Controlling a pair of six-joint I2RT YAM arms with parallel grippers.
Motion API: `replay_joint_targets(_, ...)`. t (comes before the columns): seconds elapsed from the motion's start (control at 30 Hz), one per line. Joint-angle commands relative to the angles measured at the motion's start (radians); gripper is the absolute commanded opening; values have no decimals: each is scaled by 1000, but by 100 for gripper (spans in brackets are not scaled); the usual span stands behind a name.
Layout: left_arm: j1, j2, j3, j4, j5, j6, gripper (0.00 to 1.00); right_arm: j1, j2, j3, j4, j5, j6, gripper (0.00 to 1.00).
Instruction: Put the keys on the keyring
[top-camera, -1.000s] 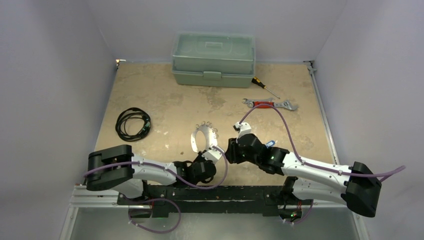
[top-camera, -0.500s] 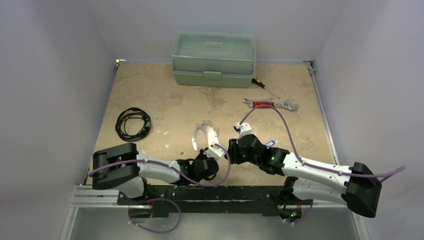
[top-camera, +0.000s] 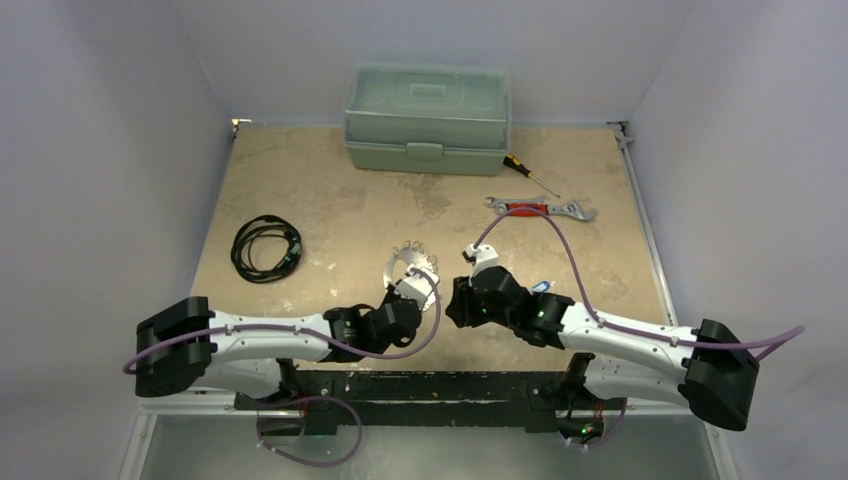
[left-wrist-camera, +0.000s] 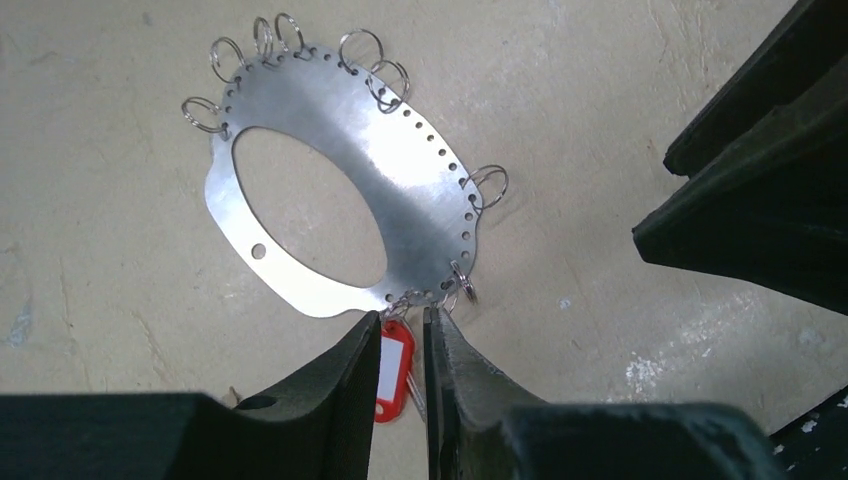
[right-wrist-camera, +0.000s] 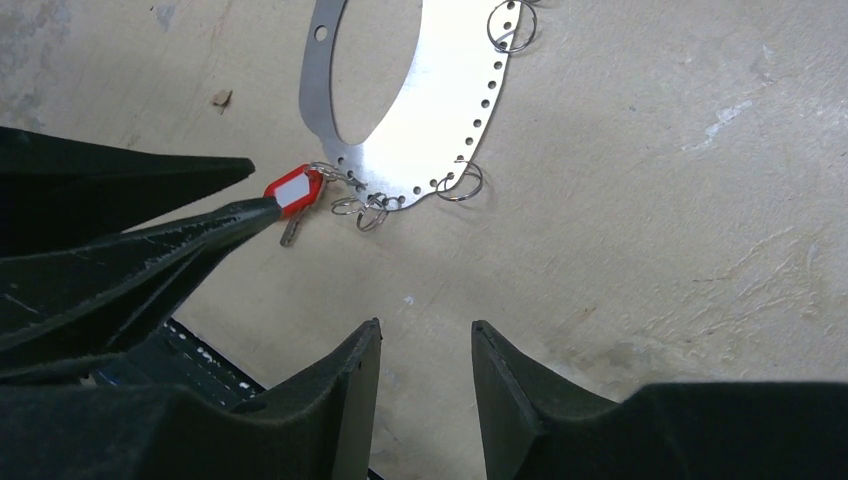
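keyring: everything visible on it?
The keyring is a flat oval plate of shiny silver metal, lying on the tan table. It has a large oval cutout, small holes along one edge and several split rings hooked through them. At one end a red-tagged key appears ring-linked, lying below the left hand.

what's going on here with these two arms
The left tool hovers empty above the red-tagged key right at the small rings on the edge of the flat metal keyring, which lies on the table. Whether the key is hooked on yet can't be told. The right tool hovers close by, open and empty.
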Motion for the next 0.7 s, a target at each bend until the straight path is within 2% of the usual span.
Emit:
replay_joint_targets(0.0,7,41,-17,66,84,-25,20,5,23,52,44,-6,-20,42)
replay_joint_targets(0.13,9,104,-4,114,126,13,17,5,22,43,38,-8,-18,42)
replay_joint_targets(0.3,60,177,60,58,210,35,14,5,-1,24,28,-11,-11,42)
replay_joint_targets(0.67,96,216,77,29,277,70,11,5,-7,24,6,-11,-15,42)
